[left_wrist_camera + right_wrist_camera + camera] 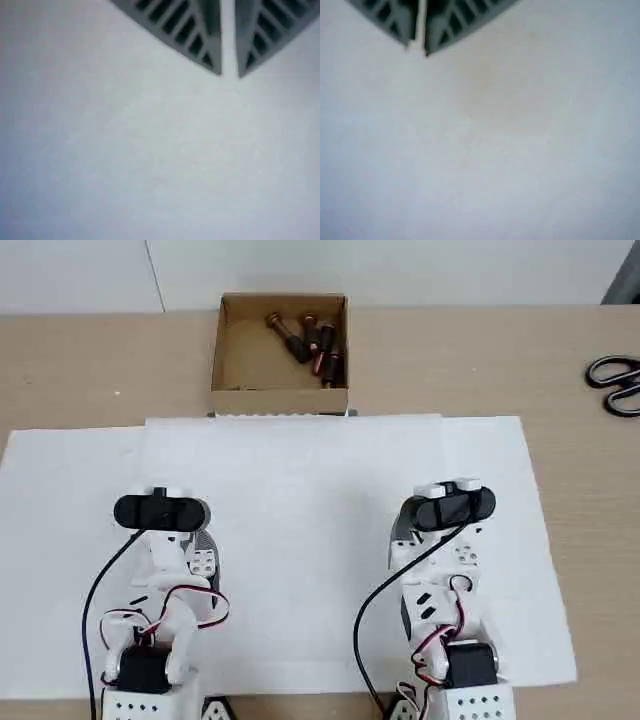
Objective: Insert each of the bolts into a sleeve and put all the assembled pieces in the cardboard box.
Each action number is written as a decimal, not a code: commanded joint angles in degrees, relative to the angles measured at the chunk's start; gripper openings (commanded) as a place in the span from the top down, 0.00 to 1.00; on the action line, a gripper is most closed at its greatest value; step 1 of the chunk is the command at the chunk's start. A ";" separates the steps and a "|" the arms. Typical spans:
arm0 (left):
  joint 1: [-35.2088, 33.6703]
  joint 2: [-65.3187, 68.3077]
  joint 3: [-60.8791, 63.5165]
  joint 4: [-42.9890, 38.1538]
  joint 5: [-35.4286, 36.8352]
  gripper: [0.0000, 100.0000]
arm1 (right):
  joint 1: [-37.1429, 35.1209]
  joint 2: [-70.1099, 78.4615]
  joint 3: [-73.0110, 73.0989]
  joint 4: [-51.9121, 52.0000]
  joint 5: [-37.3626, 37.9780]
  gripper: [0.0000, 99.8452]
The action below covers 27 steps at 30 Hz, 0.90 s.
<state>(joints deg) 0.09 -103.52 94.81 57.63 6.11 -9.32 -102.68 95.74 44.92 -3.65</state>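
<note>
The cardboard box (228,350) stands at the far middle of the table, just beyond the white paper. Inside it, toward its right side, lie several dark sleeves with coppery bolts in them (312,342). Both arms are folded back near the front edge, far from the box. My left gripper (229,75) points down at bare white paper, fingers nearly together with a thin slit between them and nothing held. My right gripper (416,50) hangs the same way over the paper, shut and empty.
A large white paper sheet (300,500) covers the middle of the wooden table. Black-handled scissors (615,383) lie at the far right edge. Cables run along both arms near the front.
</note>
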 commanded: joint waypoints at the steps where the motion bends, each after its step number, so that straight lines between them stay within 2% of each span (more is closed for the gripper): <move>1: -0.09 -0.62 -0.13 -1.32 0.35 0.99 | 0.48 -1.19 0.70 2.86 0.09 1.00; 7: -0.09 -0.62 -0.13 -1.32 0.35 0.99 | 0.48 -1.19 0.70 7.52 0.26 1.00; 17: -0.09 -0.62 -0.13 -1.32 0.35 0.99 | 5.93 -1.19 0.70 7.96 -0.09 1.00; 27: -0.09 -0.62 -0.13 -1.32 0.35 0.99 | 6.11 -1.19 0.70 7.96 0.09 1.00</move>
<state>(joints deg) 0.09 -103.52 94.81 57.63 6.11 -3.60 -102.68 95.74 52.66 -3.65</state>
